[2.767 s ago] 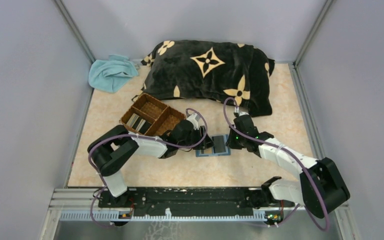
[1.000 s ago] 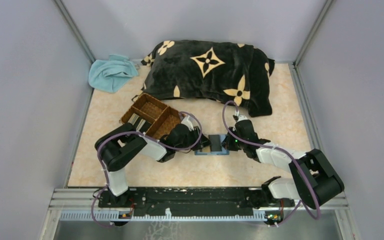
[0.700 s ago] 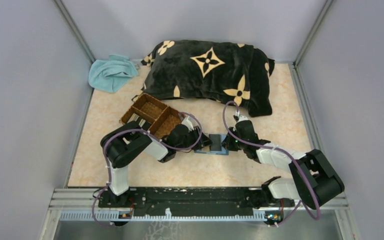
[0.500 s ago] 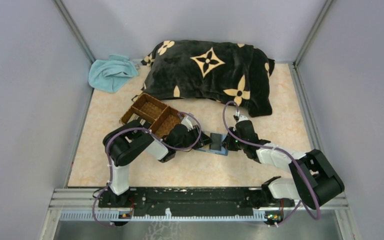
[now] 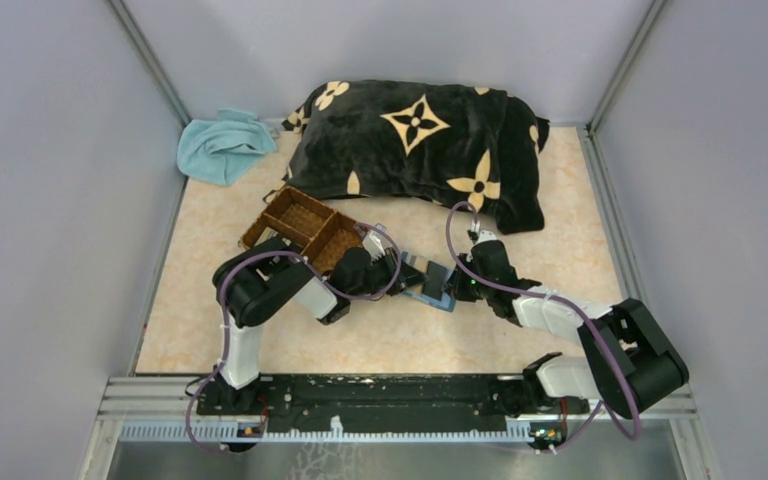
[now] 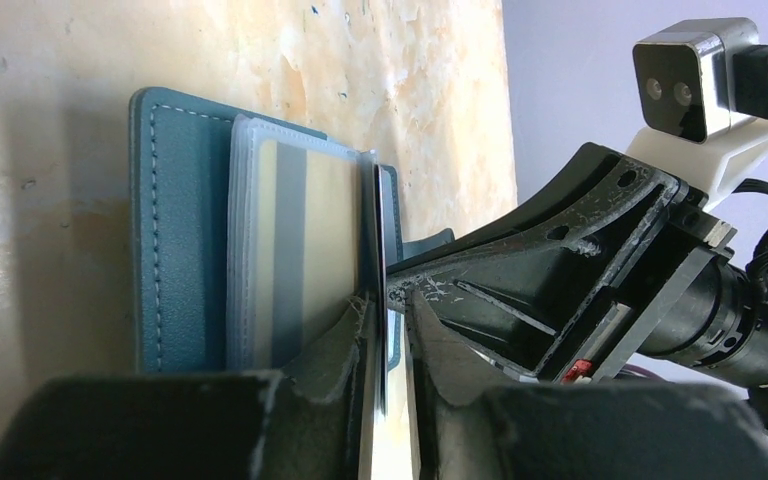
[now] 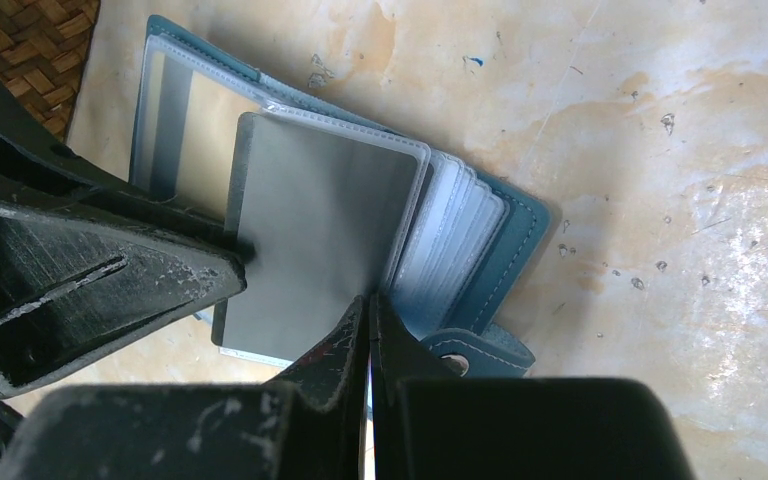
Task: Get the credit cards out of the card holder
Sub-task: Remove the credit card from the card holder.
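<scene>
- The card holder (image 5: pixel 438 300) lay open on the desk (image 5: pixel 260 340), between both claws.
- The left claw (image 6: pixel 390 310), at its nine o'clock, pinched a grey credit card (image 7: pixel 320 230) by the edge.
- The right claw (image 7: pixel 368 305), at three o'clock, was closed, its tips against the clear sleeves.
- A woven tray (image 5: pixel 305 212) sat at ten o'clock and a pillow (image 5: pixel 420 150) at twelve.

The left arm (image 5: pixel 280 285) and right arm (image 5: pixel 560 312) both stretch low toward mid-frame, wrists turned inward, tips almost meeting. The left pincer (image 6: pixel 385 300) is nipped on the edge of a card (image 7: pixel 320 230). The right pincer (image 7: pixel 368 300) has its fingers pressed tight together.
</scene>
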Robot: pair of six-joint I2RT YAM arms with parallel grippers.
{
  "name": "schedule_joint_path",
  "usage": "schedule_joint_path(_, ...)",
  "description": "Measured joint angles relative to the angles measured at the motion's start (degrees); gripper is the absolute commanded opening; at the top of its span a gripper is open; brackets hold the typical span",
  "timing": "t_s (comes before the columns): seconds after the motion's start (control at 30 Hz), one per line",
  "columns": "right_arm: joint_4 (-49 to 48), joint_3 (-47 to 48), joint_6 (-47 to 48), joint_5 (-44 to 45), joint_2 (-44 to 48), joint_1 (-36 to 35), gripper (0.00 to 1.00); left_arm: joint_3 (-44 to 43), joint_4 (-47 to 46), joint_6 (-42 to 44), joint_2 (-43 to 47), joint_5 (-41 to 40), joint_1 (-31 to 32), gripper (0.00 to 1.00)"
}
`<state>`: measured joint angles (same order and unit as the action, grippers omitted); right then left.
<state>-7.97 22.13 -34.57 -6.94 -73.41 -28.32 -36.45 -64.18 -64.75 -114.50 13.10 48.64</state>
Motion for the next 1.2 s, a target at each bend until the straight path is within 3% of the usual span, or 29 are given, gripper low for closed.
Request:
schedule_joint_path(0.37, -0.1, 0.0, 0.0, 0.1, -0.1, 0.0, 0.0, -0.5, 1.0, 1.6, -0.5, 0.5, -0.2, 0.38)
schedule_joint_path(0.5, -0.4, 0.0, -0.2, 0.1, -0.3, 0.0, 0.0, -1.2, 3.1, 3.2, -0.5, 0.7, -0.2, 0.39)
schedule_joint_path(0.93, -1.0, 0.0, -0.2, -0.2, -0.5, 0.0, 0.0, -3.3, 1.4, 2.6, -3.2, 2.9, -0.2, 0.31)
schedule_joint_path(1.1, -1.0, 0.0, -0.2, -0.1, -0.5, 0.0, 0.0, -3.3, 0.3, 2.7, -3.8, 3.0, -0.2, 0.12)
schedule_joint_path(1.2, -1.0, 0.0, -0.2, -0.1, -0.5, 0.0, 0.0, -3.2, 0.0, 3.0, -4.0, 3.0, -0.2, 0.09)
